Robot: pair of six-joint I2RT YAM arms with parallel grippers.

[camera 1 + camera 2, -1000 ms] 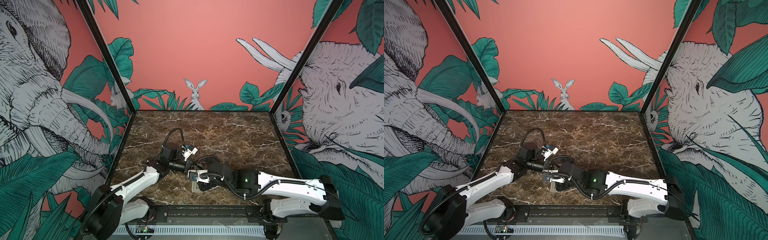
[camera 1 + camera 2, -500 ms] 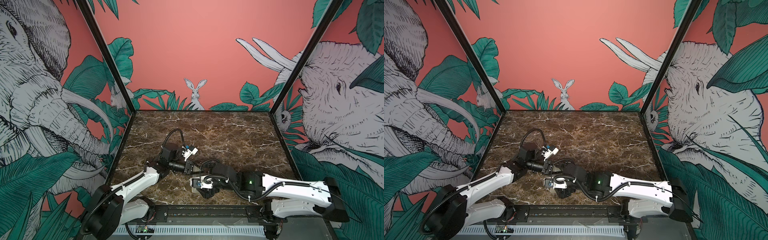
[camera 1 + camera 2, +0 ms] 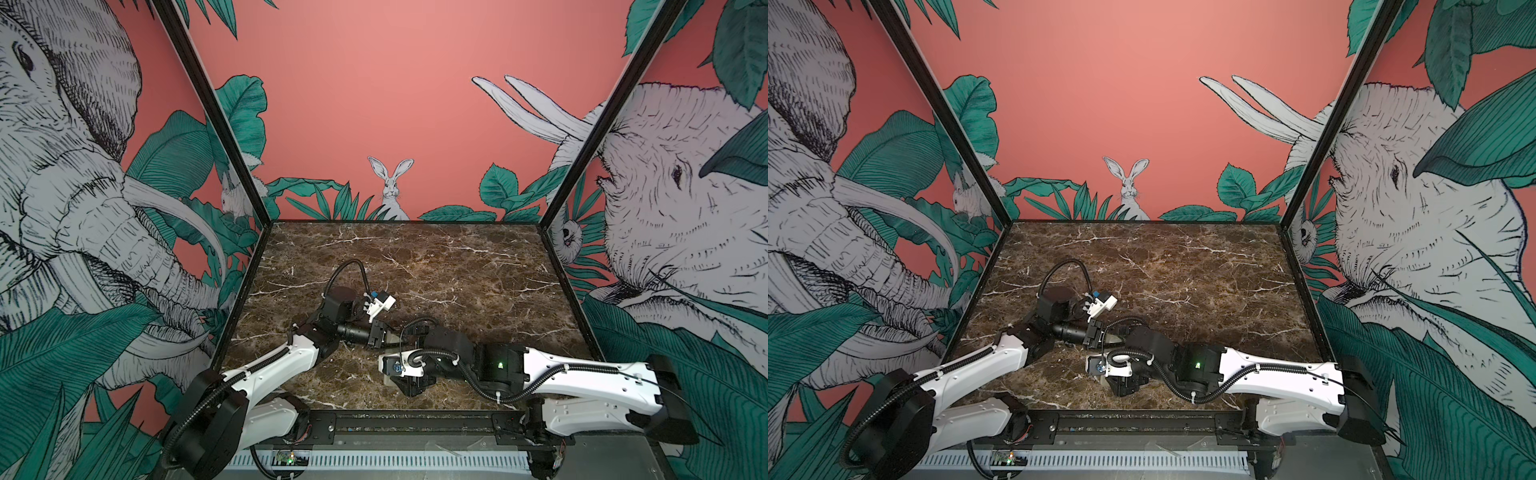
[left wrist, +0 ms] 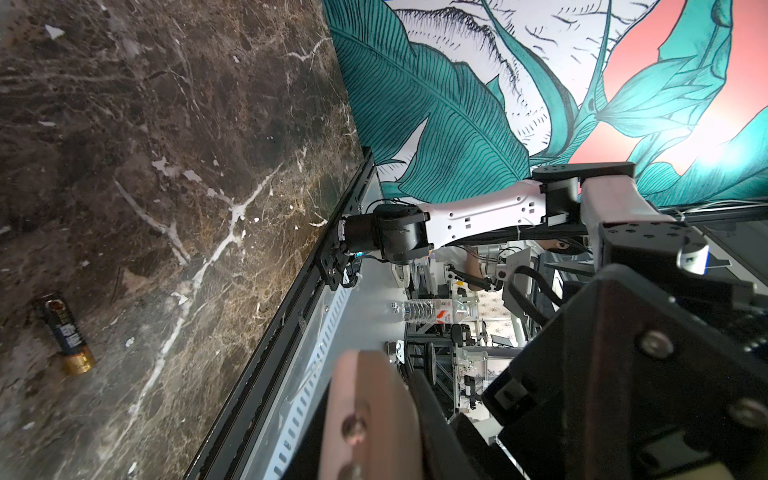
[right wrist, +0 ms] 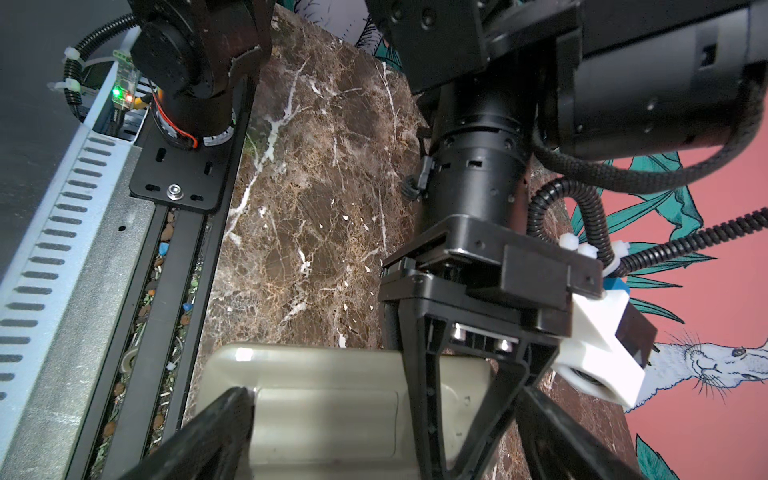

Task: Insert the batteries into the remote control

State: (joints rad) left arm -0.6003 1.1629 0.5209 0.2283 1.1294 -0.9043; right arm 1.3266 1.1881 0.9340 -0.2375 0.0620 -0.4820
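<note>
Right wrist view: the right tool (image 5: 384, 392) is spread wide astride the remote control (image 5: 332, 419), which is held off the table, back showing, with its bay seemingly covered. The left tool (image 5: 446, 461) is closed on it, holding it. Farther off, one battery (image 4: 64, 332) lies loose on the worktop (image 4: 208, 166), so loading looks barely begun.

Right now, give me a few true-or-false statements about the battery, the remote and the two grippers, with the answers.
1. A battery lies loose on the table. True.
2. The remote shows its buttons. False: its beige back faces up.
3. The left gripper is open. False: it is closed on the remote, gripping it.
4. The right gripper stands open astride the remote. True.
</note>
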